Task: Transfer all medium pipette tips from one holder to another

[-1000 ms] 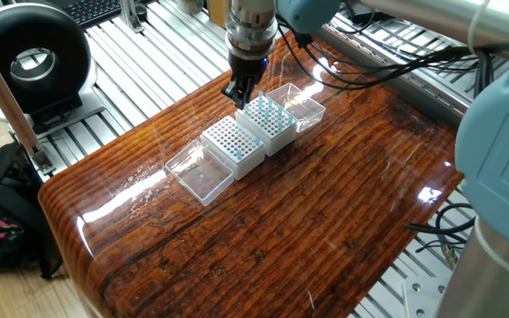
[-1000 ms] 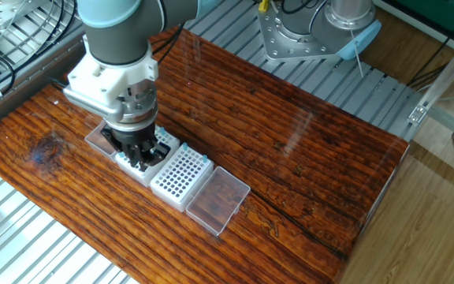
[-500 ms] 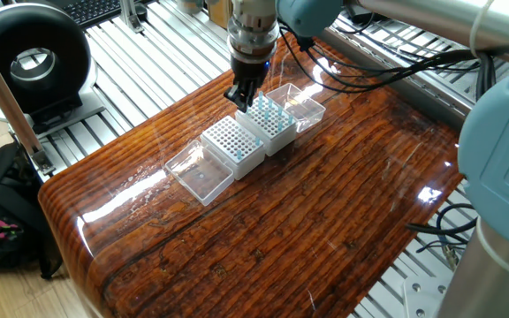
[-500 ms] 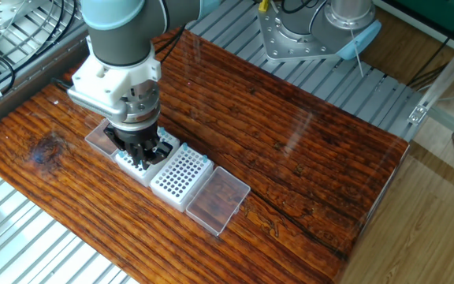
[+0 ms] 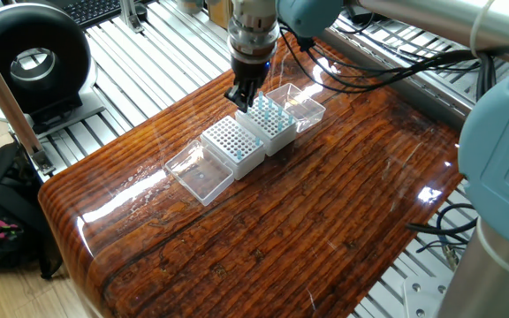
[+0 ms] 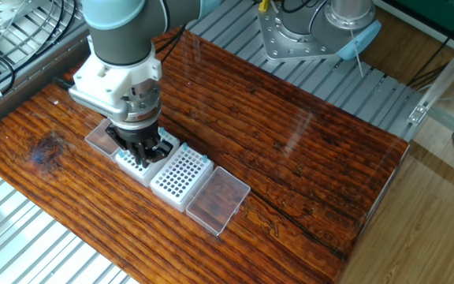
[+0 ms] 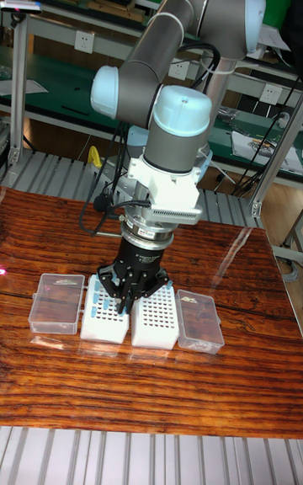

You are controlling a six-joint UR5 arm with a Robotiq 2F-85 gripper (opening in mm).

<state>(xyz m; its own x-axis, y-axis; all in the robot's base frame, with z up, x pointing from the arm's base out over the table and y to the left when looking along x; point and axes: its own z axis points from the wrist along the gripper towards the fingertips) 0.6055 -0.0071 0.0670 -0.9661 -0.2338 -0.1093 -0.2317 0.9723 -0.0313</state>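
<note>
Two white grid holders stand side by side on the wooden table. The far holder (image 5: pixel 272 124) (image 6: pixel 135 163) (image 7: pixel 104 313) carries many light-blue medium pipette tips (image 5: pixel 267 112). The near holder (image 5: pixel 233 144) (image 6: pixel 180 175) (image 7: pixel 156 317) shows mostly bare holes, with a few tips (image 5: pixel 239 152) along one edge. My gripper (image 5: pixel 243 97) (image 6: pixel 139 152) (image 7: pixel 126 296) points straight down, low over the tip-filled holder at the side nearest the other holder. Its fingers are slightly apart, and I see nothing held between them. It hides part of that holder in the other fixed view.
An open clear lid lies at the outer end of each holder (image 5: pixel 201 174) (image 5: pixel 296 103) (image 6: pixel 219 199) (image 6: pixel 99 137). Black cables (image 5: pixel 387 62) run behind the table. A black round device (image 5: pixel 29 62) stands on the slatted frame at the left. My own arm's base (image 6: pixel 321 31) is bolted beyond the table.
The gripper has shifted slightly sideways over the tip-filled holder, staying low. The holders and lids have not moved.
</note>
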